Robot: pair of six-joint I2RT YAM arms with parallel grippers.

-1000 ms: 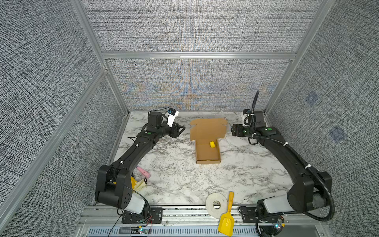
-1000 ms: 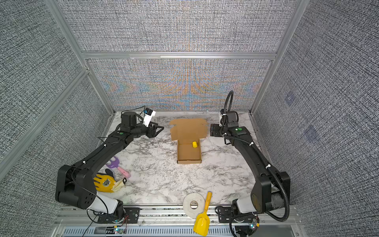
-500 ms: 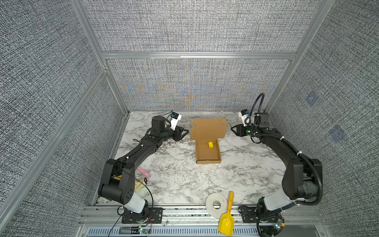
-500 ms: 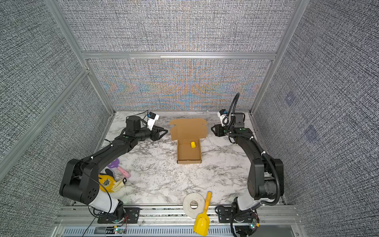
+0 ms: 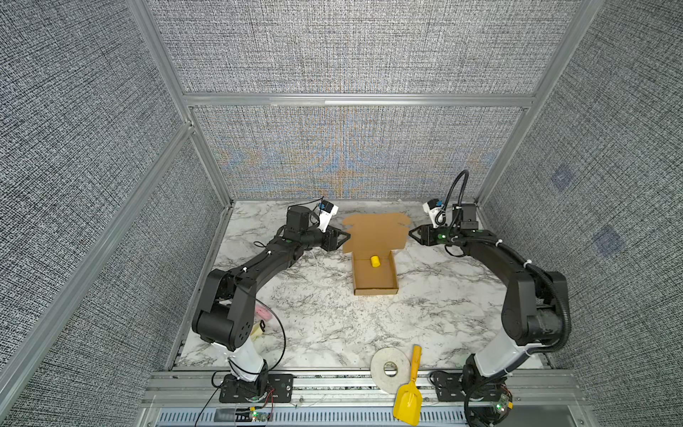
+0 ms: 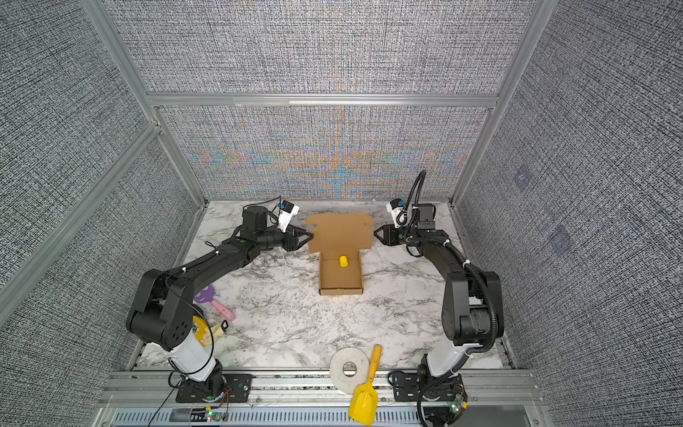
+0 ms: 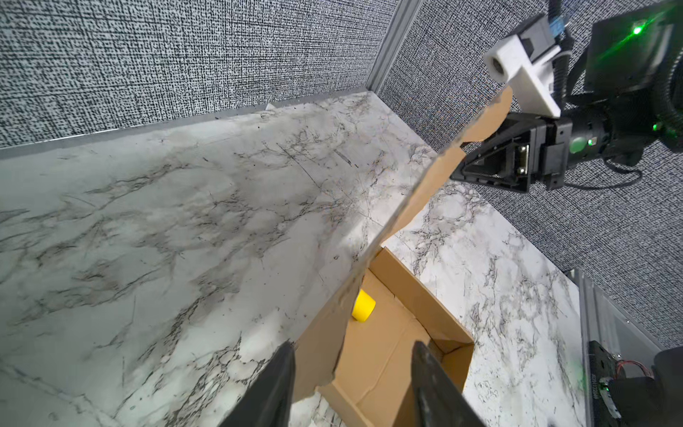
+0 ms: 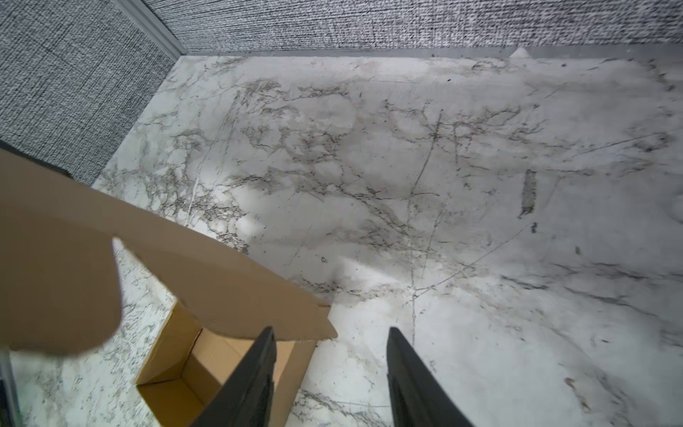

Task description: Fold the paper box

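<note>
Left gripper (image 7: 353,345), right gripper (image 8: 330,331) apart; wrist view alone shows left straddling paper box (image 7: 388,355).

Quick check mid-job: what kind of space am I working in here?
Most likely a lab robot test cell: grey textured wall panels in aluminium framing enclose a marble-patterned tabletop, and the left arm and right arm are mounted on a metal rail along its front.

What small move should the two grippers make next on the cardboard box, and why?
Probably close both grippers on the lid's side edges. The lid of the paper box stands raised behind its tray; the left gripper and right gripper flank it, open jaws straddling its edges. A grip would let them swing it down.
</note>
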